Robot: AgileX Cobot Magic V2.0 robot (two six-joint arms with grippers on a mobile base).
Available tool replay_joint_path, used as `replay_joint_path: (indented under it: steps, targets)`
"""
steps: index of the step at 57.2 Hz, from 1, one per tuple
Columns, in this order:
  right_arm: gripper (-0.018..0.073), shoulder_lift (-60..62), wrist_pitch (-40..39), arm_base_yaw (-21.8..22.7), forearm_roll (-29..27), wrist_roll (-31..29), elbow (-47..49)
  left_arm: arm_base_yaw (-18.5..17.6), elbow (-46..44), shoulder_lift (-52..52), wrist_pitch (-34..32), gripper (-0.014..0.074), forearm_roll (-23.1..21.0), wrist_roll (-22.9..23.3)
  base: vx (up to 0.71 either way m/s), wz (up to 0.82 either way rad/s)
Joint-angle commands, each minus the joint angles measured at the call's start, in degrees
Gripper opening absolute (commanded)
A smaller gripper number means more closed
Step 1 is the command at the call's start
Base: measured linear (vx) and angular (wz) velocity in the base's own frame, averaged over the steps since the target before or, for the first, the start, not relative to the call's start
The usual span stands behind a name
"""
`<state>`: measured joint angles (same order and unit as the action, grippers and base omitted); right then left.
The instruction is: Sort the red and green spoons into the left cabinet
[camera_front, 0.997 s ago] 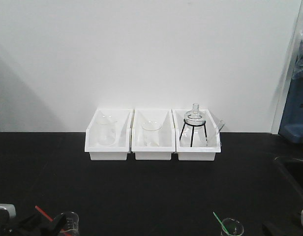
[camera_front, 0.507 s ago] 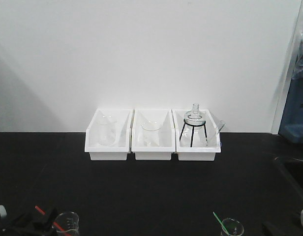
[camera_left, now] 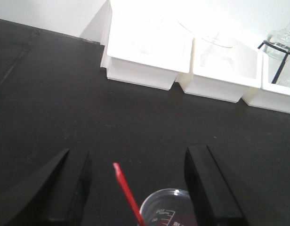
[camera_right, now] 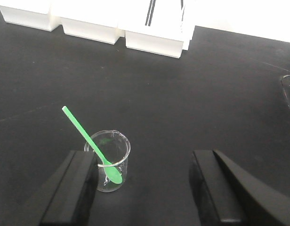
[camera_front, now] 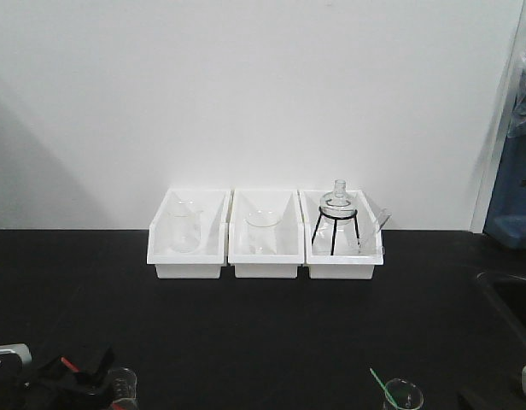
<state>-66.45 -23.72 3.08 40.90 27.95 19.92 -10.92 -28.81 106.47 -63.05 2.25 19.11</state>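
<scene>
Left wrist shows red spoon (camera_left: 127, 190) between claw (camera_left: 136, 150) fingers (camera_left: 69, 188).

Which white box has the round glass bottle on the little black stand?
The rightmost white bin, holding a round flask on a black tripod. The left bin and middle bin each hold just a beaker.

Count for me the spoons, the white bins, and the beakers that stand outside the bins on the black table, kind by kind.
Spoons: 2, the red spoon and the green spoon.
White bins: 3, left, middle, right.
Beakers outside the bins: 2, one holding the red spoon, one holding the green.
Total: 7.
</scene>
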Motion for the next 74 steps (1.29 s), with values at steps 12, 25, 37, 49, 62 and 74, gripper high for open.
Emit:
replay_joint_path:
  steps: [12,25,37,49,62,74]
  targets:
    - [0.0487,-0.3,-3.8,0.2,-0.3,-0.5,1.9,-0.5,-1.1,-2.0,-4.3,0.0429,-0.4,0.3,0.00,0.00]
    - [0.0487,-5.2,-9.9,0.2,2.6,0.4,5.5,-0.5,-1.1,-2.0,-5.8,0.0230,-0.4,0.3,0.00,0.00]
    - [0.0487,-11.4,-12.3,-0.1,3.5,2.3,10.0,-0.5,-1.1,-2.0,-7.0,0.0056,-0.4,0.2,0.00,0.00]
    - [0.0487,-18.6,-13.6,-5.6,6.8,2.3,15.0,-0.5,-1.1,-2.0,-7.0,-0.0008,-0.4,0.2,0.00,0.00]
    - [0.0487,-23.9,-13.6,-9.6,6.8,2.3,18.3,-0.5,-1.1,-2.0,-7.0,-0.0006,-0.4,0.2,0.00,0.00]
    - [0.0487,-29.1,-13.4,-10.6,6.8,0.8,21.5,-0.5,-1.1,-2.0,-7.1,-0.0006,-0.4,0.2,0.00,0.00]
